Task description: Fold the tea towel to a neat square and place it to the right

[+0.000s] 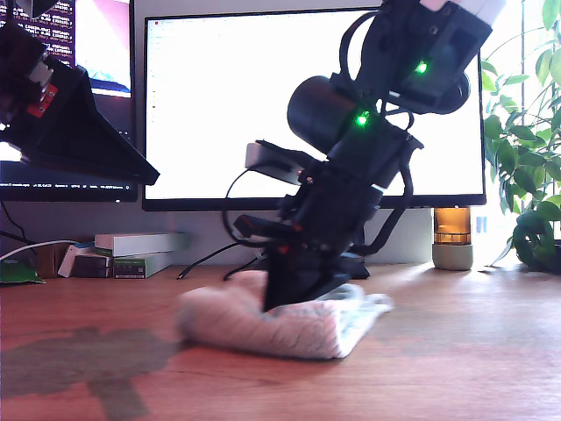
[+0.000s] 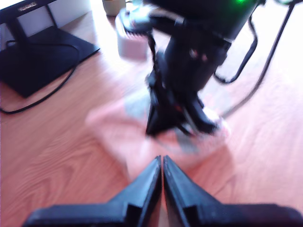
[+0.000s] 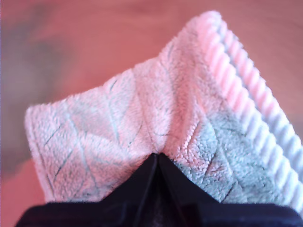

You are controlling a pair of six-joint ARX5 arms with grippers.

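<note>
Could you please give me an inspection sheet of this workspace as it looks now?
Surface: wooden desk, bare at the front, with a dark shadow on it at the exterior view's left.
Job's things: tea towel lies folded in a layered bundle mid-desk, roughly square.
Clutter: small boxes stacked by the wall; an amber jar.
Grippers: my second gripper is shut on a fold of the towel; my first gripper is shut, empty, raised off the towel.
Cables: black cable beside the monitor stand.
Surroundings: two monitors behind; a leafy plant at the exterior view's right.
</note>
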